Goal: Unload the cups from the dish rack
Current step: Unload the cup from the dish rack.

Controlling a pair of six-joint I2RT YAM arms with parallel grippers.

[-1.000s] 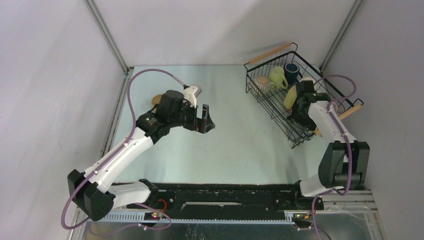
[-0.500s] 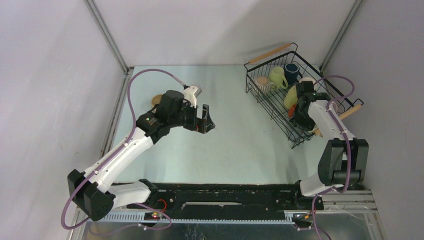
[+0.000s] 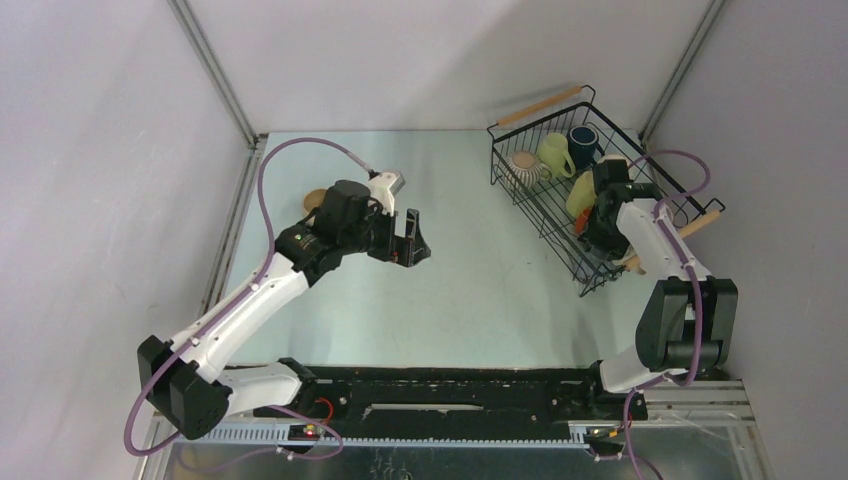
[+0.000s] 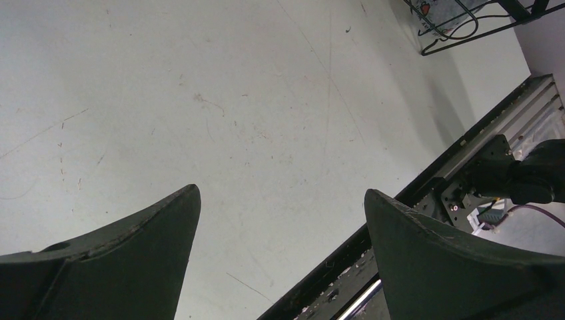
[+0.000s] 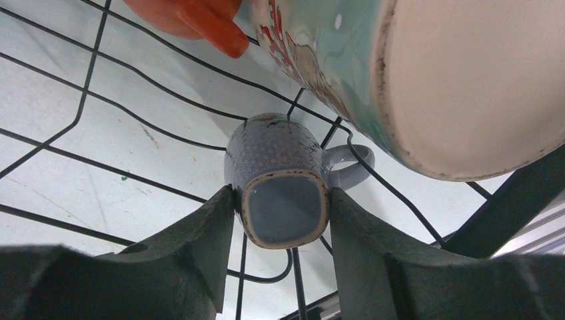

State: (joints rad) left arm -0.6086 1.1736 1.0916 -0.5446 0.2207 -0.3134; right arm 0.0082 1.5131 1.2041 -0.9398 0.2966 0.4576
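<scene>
The left claw [image 4: 280,193] hangs over the bare bench [image 4: 266,100] left of centre, its fingers spread wide with nothing between them. Just beyond that arm a tan cup [image 3: 315,198] sits on the bench, partly hidden.

On the right, the right claw [image 5: 281,192] reaches down into the dish rack [image 3: 560,235] and pinches a small lavender-grey mug [image 5: 276,160]. The mug sits upside down on the wires, base toward the camera and handle to the right, with a finger pressed against each flank. A larger floral-printed cup [image 5: 313,47] lies close above it.

At the rack's far end stand a ribbed beige cup [image 3: 525,166], a pale yellow-green cup [image 3: 555,153] and a dark blue cup [image 3: 583,141].
</scene>
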